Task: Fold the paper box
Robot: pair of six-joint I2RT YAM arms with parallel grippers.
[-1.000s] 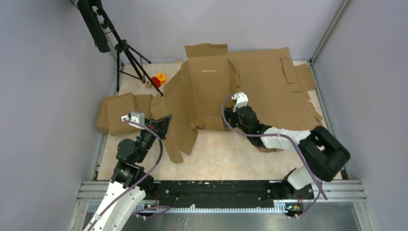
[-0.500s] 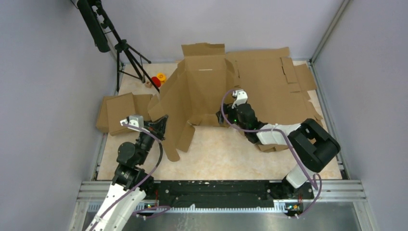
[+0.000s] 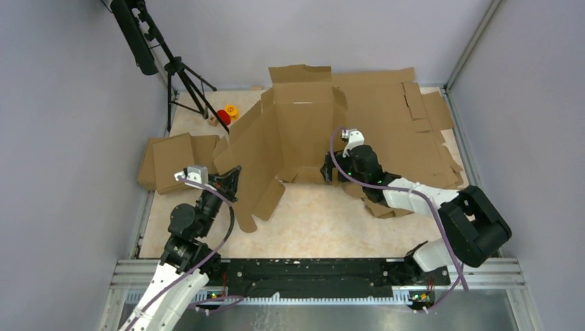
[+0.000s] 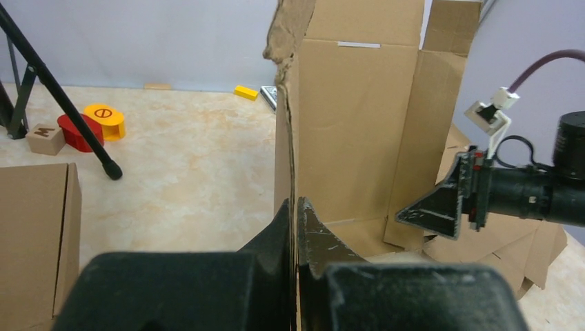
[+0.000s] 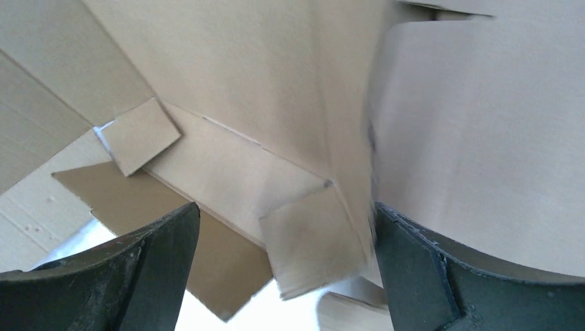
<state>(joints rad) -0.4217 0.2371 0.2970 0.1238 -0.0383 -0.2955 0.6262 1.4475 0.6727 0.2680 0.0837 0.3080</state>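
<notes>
The paper box (image 3: 290, 138) stands half raised mid-table, its back panel upright and its side panels splayed. My left gripper (image 3: 231, 178) is shut on the thin edge of the box's left side panel. In the left wrist view the cardboard edge (image 4: 288, 124) rises from between the closed fingertips (image 4: 295, 207). My right gripper (image 3: 330, 169) is at the box's lower right corner, open wide. The right wrist view shows a small flap (image 5: 310, 241) loose between the spread fingers (image 5: 284, 207), ungripped, with box panels (image 5: 241, 83) filling the frame.
A pile of flat slotted cardboard sheets (image 3: 407, 131) lies at the back right. Smaller cardboard pieces (image 3: 172, 158) sit at the left edge. A black tripod (image 3: 176, 76) stands back left, with red and yellow toys (image 3: 226, 114) and a wooden block (image 4: 43, 138) near its feet.
My right gripper has opened wide and drawn slightly right. The box swung left, then back right and more upright. The left gripper kept its hold and sank a little toward me.
</notes>
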